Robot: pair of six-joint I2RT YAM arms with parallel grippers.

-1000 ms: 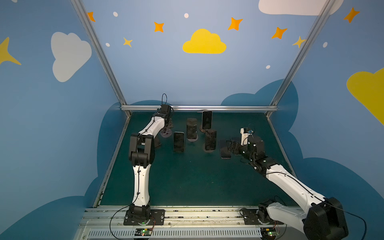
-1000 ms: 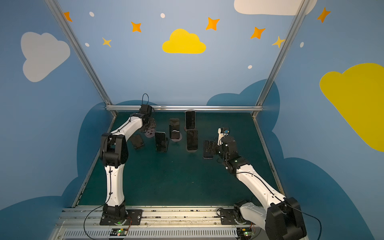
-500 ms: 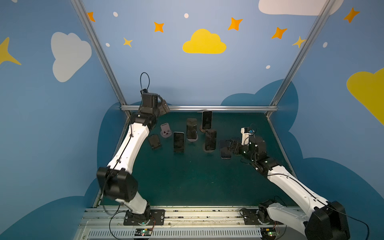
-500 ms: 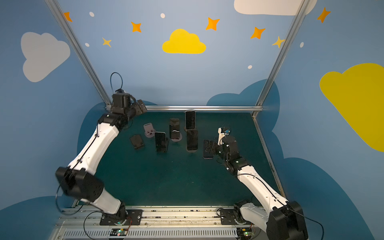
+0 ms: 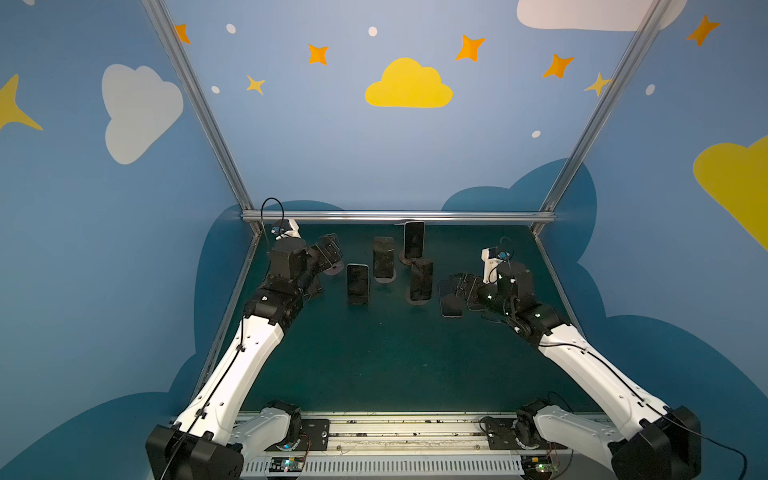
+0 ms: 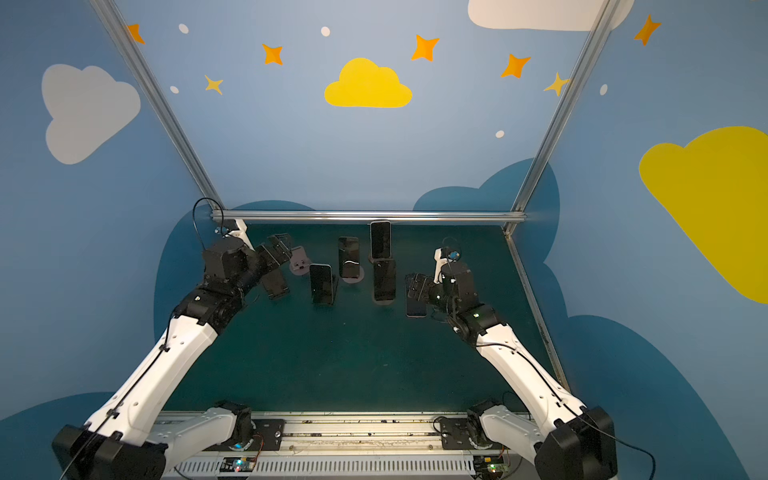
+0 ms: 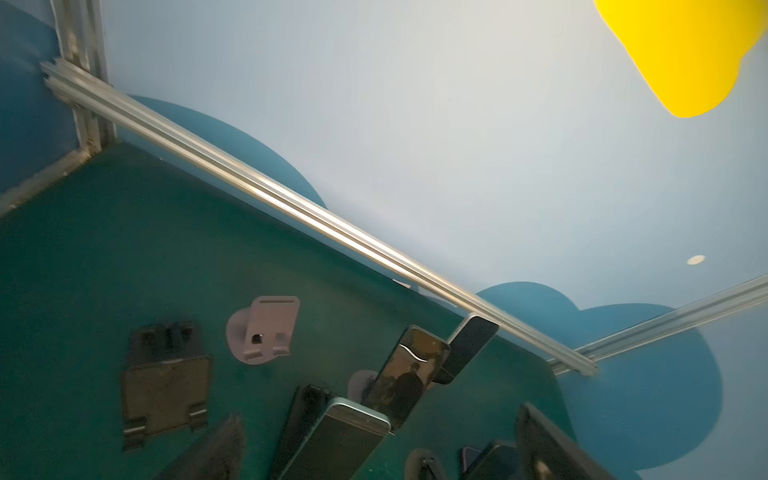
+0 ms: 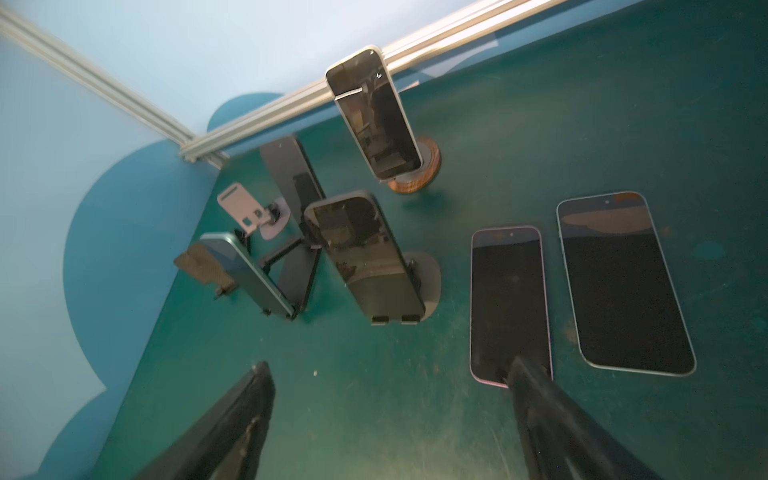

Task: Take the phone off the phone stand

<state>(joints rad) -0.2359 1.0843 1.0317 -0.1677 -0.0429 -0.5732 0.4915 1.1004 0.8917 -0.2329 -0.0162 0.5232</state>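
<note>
L jaws are spread wide w/ nothing held, near an empty grey stand (image 7: 266, 328) and a black stand (image 7: 164, 386). R jaws are parted, empty, one tip at the end of a pink-rimmed phone (image 8: 509, 299) laid flat on the counter (image 8: 374, 395). Four phones (image 5: 421, 280) are propped on stands nearby.

Both top views are sharp and evenly lit from above, with wide-angle stretch toward the corners. The green counter (image 5: 374, 353) is dimmer than the walls (image 5: 332, 158). Soft shadows sit beside the standing phones (image 5: 357, 284). Dark phone screens (image 8: 374, 124) mirror the room. The left wrist view is hazy, with its lower edge blurred.
</note>
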